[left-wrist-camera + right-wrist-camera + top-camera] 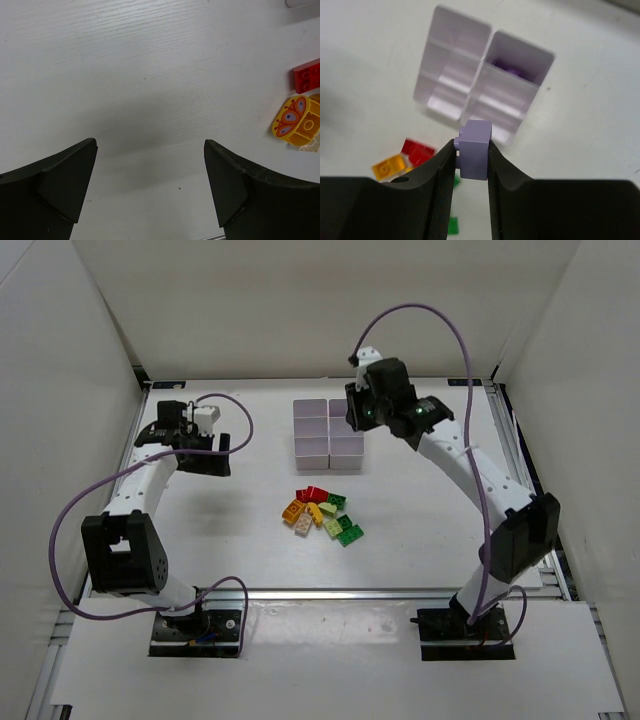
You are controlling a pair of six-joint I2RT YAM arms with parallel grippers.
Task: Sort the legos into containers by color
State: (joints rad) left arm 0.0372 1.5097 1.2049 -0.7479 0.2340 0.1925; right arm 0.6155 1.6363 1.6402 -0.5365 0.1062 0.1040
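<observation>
Right jaws are clamped on a lilac brick (pixel 474 152), held above the worktop (pixel 580 130) just short of the containers (pixel 481 70). Its long axis runs 12 to 6 o'clock in the wrist view, with a side stud poking toward 9. The carry looks to be the step in hand. Next the brick needs centring over the bin at 1 o'clock, which holds a purple brick (pixel 509 69), then release. Loose legos (pixel 322 515) lie at 6 o'clock of the containers. Left jaws stand wide apart, empty.

A robotics lab test cell: a white table (pixel 250 570) boxed by plain white panels (pixel 60 340) at nine, twelve and three o'clock, an aluminium rail (pixel 330 593), and a cabled left arm (pixel 150 480) and right arm (pixel 480 480) bolted down at six o'clock
</observation>
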